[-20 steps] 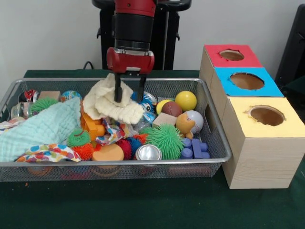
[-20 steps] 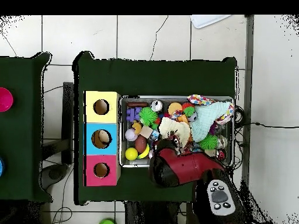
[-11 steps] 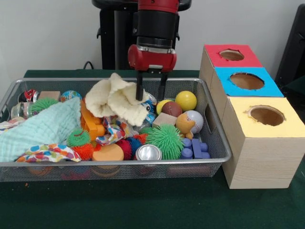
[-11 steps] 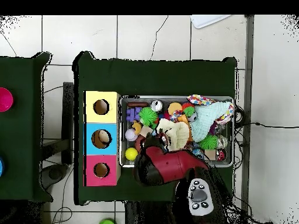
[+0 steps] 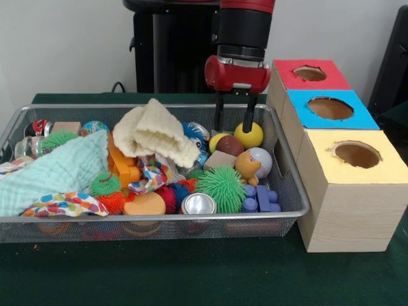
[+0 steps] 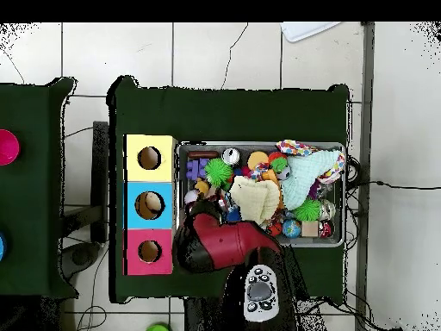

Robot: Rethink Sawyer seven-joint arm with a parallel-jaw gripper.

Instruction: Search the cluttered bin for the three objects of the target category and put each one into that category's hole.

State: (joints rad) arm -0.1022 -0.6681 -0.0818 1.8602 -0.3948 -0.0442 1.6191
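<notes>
Shifted off fluffy cream cloth (image 5: 156,134), fingers (image 5: 218,112) hang apart, empty, w/ glossy yellow ball (image 5: 248,134) behind them.

The front view faces the bin (image 5: 290,191) low and close; the overhead looks straight down, sharing it.

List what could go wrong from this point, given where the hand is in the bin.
1. The open hand hangs over tightly packed balls: the yellow ball touches the brown ball, so a descent could push one aside or catch both.
2. The cream cloth lies draped over other items, so targets underneath may go unnoticed.
3. The hand is near the bin's far rim; a fingertip could strike the mesh.
</notes>
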